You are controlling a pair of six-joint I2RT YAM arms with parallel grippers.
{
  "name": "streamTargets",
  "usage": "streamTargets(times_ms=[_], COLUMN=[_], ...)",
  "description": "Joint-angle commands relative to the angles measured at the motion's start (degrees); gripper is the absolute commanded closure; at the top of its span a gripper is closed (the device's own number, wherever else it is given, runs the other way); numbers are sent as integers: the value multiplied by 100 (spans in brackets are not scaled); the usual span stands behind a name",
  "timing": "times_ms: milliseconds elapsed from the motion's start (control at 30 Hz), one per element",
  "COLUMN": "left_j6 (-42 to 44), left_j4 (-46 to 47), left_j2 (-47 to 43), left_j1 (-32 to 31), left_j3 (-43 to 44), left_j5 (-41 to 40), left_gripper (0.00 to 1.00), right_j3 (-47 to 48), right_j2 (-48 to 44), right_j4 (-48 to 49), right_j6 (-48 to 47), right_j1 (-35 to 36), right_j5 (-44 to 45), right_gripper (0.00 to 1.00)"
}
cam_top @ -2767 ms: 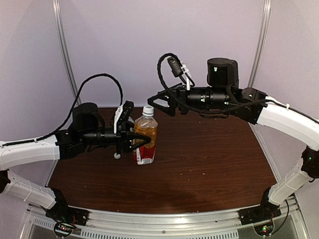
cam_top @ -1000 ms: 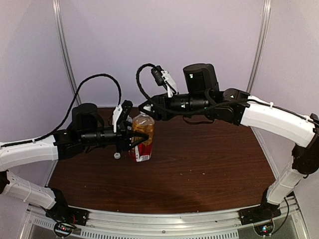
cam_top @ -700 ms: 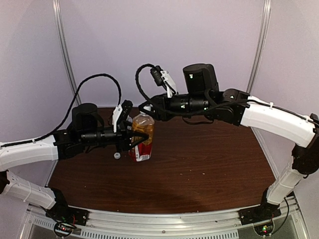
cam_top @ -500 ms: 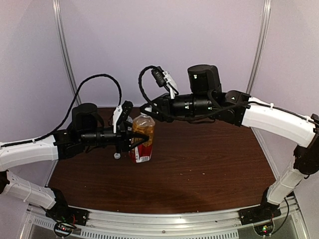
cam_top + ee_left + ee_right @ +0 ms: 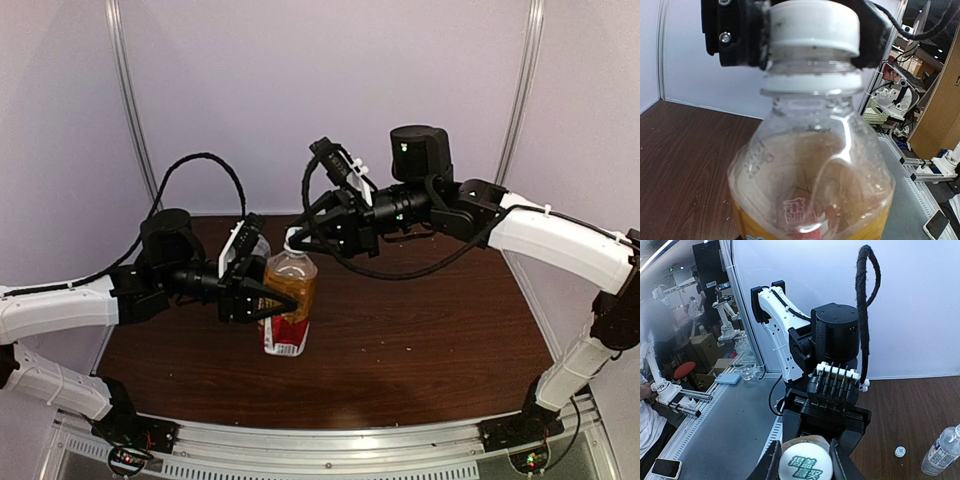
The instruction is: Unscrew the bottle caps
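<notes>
left gripper clamps bottle | right gripper pinches cap | risk: bottle slips round in the grip, cap won't loosen

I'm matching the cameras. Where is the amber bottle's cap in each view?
Top external: cap near centre, atop the bottle.
Left wrist: cap top centre.
Right wrist: cap bottom centre, seen from above.
Shared landmark: the right gripper's fingers flank it in every view.
</notes>
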Motion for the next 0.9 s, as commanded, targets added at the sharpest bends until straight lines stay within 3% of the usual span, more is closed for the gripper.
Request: streamTargets(times_ms=[0,433,867], left_j6=[119,282,460], left_j4=[725,409,10], left_j2=[-138,-135,-205], left_j1=[16,15,16], left_j3=[48,92,183], left_j5=[422,-84,-1155], left_gripper=[66,66,66], right_j3=[-76,-164,-305], right_j2=[-81,-244,-758], right_j4=[-29,-80,-232], right_j6=[-30,275,465], right_j1=[-229,-161,6], right_j5=[134,668,1573], right_gripper=[71,55,27])
